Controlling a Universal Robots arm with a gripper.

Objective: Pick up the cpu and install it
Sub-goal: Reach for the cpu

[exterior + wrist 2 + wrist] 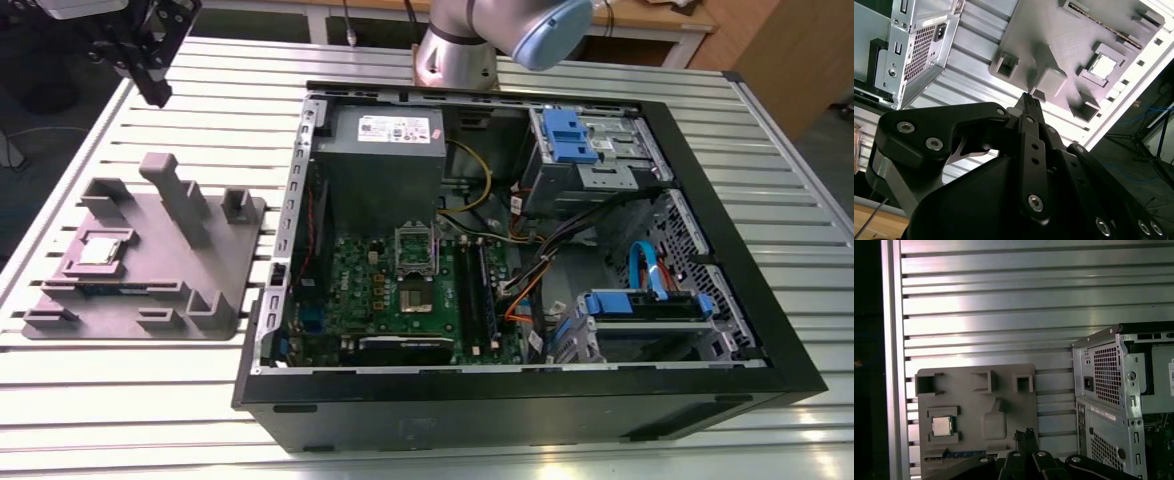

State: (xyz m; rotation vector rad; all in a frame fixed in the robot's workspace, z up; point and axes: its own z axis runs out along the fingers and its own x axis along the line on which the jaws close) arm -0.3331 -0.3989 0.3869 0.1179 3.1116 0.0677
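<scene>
Cpu [104,247] seated in a recess of the tray [127,312], not yet picked. End effector [1028,98] hangs above the tray, clenched on nothing. Pickup and installation in the case [534,410] beside the tray both remain.

We see open air above the small silvery square cpu [104,247]; 1 tall upright post [170,190] on the grey plastic tray [150,240] stands near it.

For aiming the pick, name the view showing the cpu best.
The first wrist view: the cpu faces the camera squarely, unblocked, in the tray. The second wrist view shows it slanted; the exterior view, distant and oblique.
</scene>
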